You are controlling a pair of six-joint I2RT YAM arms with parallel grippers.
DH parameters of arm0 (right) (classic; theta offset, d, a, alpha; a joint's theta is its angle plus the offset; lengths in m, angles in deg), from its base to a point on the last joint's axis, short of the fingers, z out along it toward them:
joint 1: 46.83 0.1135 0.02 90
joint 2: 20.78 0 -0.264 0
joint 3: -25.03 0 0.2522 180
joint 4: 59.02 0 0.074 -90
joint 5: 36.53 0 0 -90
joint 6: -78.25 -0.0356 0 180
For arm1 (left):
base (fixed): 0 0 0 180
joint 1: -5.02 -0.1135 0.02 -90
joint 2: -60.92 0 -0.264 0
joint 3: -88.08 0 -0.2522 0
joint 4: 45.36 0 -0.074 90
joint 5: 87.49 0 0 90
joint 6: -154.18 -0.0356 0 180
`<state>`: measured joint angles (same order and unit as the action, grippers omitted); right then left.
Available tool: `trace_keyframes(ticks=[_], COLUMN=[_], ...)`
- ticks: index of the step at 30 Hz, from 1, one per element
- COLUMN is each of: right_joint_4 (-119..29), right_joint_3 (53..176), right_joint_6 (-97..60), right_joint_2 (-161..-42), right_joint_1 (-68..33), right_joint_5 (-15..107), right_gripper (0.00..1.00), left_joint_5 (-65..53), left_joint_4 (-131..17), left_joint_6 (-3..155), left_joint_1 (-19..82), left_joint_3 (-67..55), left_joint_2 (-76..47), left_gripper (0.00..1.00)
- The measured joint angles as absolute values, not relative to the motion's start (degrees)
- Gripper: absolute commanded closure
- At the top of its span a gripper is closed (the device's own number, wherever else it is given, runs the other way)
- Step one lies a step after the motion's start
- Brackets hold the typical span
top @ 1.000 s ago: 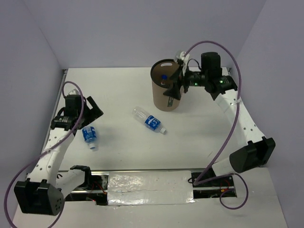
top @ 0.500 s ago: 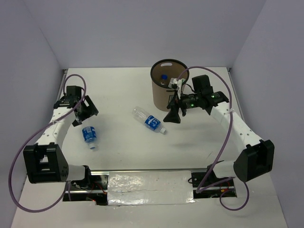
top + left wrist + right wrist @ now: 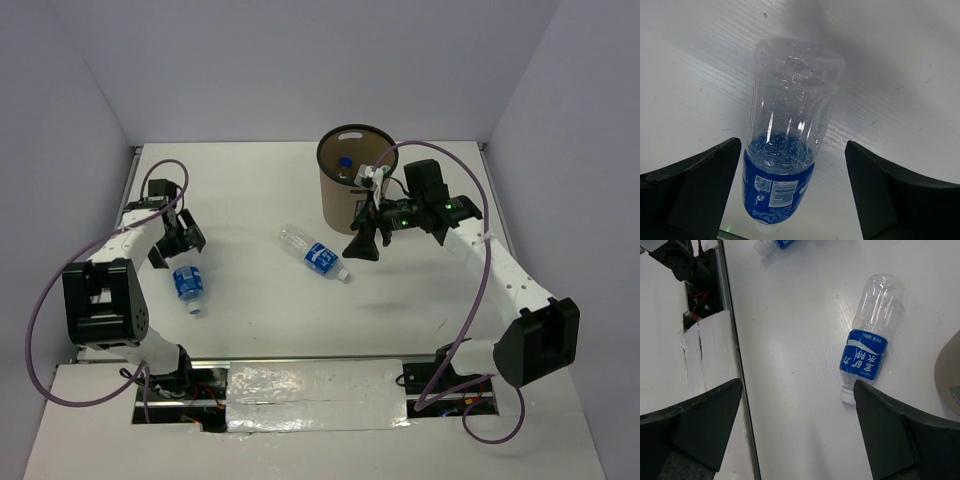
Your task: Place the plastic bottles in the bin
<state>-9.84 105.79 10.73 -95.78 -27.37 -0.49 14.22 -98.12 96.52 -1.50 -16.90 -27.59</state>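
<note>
The brown bin (image 3: 348, 190) with a black rim stands at the back middle; a blue cap (image 3: 344, 162) shows inside it. One blue-label bottle (image 3: 314, 254) lies at the table's middle and also shows in the right wrist view (image 3: 867, 346). A second blue-label bottle (image 3: 188, 284) lies at the left; in the left wrist view it (image 3: 785, 145) lies between my open fingers. My left gripper (image 3: 178, 243) is open just above it, not touching. My right gripper (image 3: 362, 243) is open and empty, beside the bin and right of the middle bottle.
White walls close the table at the left, back and right. A metal rail with foil tape (image 3: 315, 385) runs along the front edge; it also shows in the right wrist view (image 3: 727, 315). The second bottle's cap end (image 3: 771, 245) shows at the top of that view.
My right gripper came away from the bin's rim and dropped beside the bin, toward the middle bottle. My left arm swung back and the gripper turned down over the left bottle.
</note>
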Motion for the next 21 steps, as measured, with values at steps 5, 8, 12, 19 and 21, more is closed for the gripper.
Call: trace_keyframes(ticks=[5, 8, 12, 19, 21], right_joint_4=[-10.1, -10.1, -10.1, -10.0, -9.8], right_joint_3=[105.6, 105.6, 105.6, 105.5, 105.5], right_joint_6=[10.1, 9.9, 9.4, 9.0, 9.1], right_joint_2=[-95.3, -95.0, -94.6, -94.1, -93.7], right_joint_1=[-27.3, -27.3, -27.3, -27.3, -27.3], right_joint_5=[-0.2, -0.1, 0.1, 0.1, 0.2], right_gripper=[0.00, 0.00, 0.00, 0.00, 0.00], left_joint_5=[14.0, 13.3, 12.0, 8.3, 5.8], left_joint_4=[-97.7, -96.9, -95.1, -92.2, -91.3], left_joint_6=[95.1, 94.1, 93.9, 94.4, 95.0], left_joint_1=[-1.8, -2.4, -3.1, -4.1, -4.2], left_joint_3=[-16.9, -16.9, -17.9, -20.0, -21.1], left_joint_2=[-29.4, -31.2, -32.7, -31.5, -29.8], left_gripper=[0.08, 0.08, 0.19, 0.63, 0.84])
